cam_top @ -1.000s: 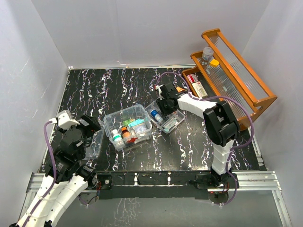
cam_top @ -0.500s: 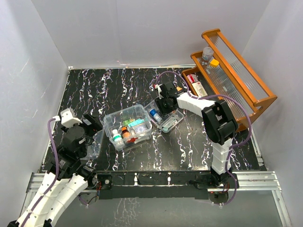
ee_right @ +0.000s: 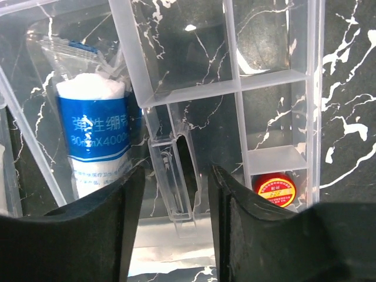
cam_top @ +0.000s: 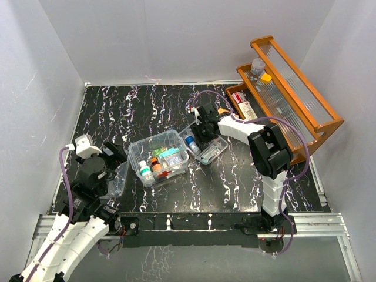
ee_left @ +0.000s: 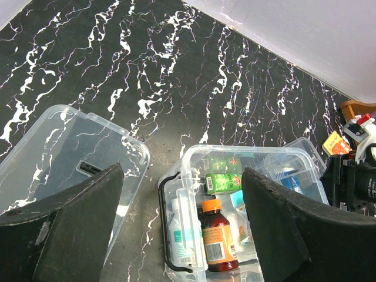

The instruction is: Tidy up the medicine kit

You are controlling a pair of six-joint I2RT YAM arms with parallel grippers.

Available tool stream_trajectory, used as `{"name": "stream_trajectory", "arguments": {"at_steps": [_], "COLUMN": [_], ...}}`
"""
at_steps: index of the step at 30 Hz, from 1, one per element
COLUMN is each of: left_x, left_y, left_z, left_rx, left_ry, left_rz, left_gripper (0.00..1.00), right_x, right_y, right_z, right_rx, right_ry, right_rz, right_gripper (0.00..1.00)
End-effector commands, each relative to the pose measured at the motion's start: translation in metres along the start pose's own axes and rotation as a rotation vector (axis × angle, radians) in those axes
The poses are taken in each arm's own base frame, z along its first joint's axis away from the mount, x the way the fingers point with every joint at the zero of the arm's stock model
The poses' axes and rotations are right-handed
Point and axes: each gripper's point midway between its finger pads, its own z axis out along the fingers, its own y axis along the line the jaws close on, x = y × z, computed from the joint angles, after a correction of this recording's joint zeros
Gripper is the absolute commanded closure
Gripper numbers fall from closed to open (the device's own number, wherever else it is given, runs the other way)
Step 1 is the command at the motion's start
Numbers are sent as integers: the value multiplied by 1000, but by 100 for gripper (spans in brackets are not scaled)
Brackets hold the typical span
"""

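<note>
Left of center in the right wrist view, a wrapped white roll (ee_right: 94, 135) bears a blue label with white Chinese characters above what reads "30cmX400", while yellow print on a red tin (ee_right: 275, 191) at lower right is too small to read.

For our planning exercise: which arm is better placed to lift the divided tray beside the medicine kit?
Right. Its open jaws straddle the central tab of the divided tray. The left arm's jaws hang by the lid, across the medicine kit from the tray.
</note>
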Motion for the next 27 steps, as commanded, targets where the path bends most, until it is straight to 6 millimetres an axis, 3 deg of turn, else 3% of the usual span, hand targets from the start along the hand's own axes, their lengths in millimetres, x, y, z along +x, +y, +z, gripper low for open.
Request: {"name": "stream_trajectory", "arguments": {"at_steps": [1,4,10,19,27], "left_x": [-5,-5,-4,14,30], "left_y": [-1,-1,-1,-11,-14], "left_z": [0,0,0,6,9], "left_rx": [1,2,3,29,18], "left_ry": [-16,-16,-12,66,138], "left_rz": [1,-1,1,8,-12], "left_gripper": [20,20,20,19,20], "right_x": [-10,-8,-12,-44,-36], "right_y": [-6,-8,-8,0,5], "right_z": [3,7,5,-40,-71], "right_rx": [38,48,53,48,41], "right_ry": [-32,-22,-30,-162,-175], "right_rz": [-4,-2,4,101,134], "right_gripper": [58,63,83,99,100]}}
